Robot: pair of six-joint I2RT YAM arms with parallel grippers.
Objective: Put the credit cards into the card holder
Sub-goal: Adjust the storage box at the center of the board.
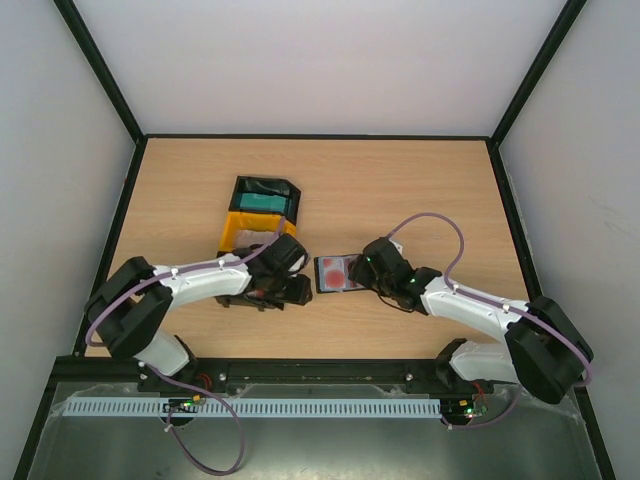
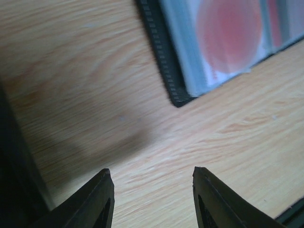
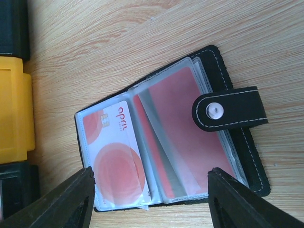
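The black card holder (image 1: 338, 273) lies open on the wood table between my two grippers. In the right wrist view the card holder (image 3: 240, 142) shows clear sleeves, a red-and-white card (image 3: 111, 156) in its left sleeve, red cards (image 3: 185, 128) in the right sleeves and a snap strap (image 3: 230, 109) across its right edge. My right gripper (image 3: 151, 202) is open and empty, its fingertips on either side of the holder's near edge. My left gripper (image 2: 152, 190) is open and empty over bare wood, with the holder's corner (image 2: 175, 90) just ahead. Teal cards (image 1: 263, 201) sit in a black tray.
A yellow tray (image 1: 254, 230) and a black tray (image 1: 266, 188) stand behind the left gripper; the yellow tray also shows at the left edge of the right wrist view (image 3: 14, 109). Another black tray (image 1: 255, 298) lies under the left wrist. Black frame rails bound the table.
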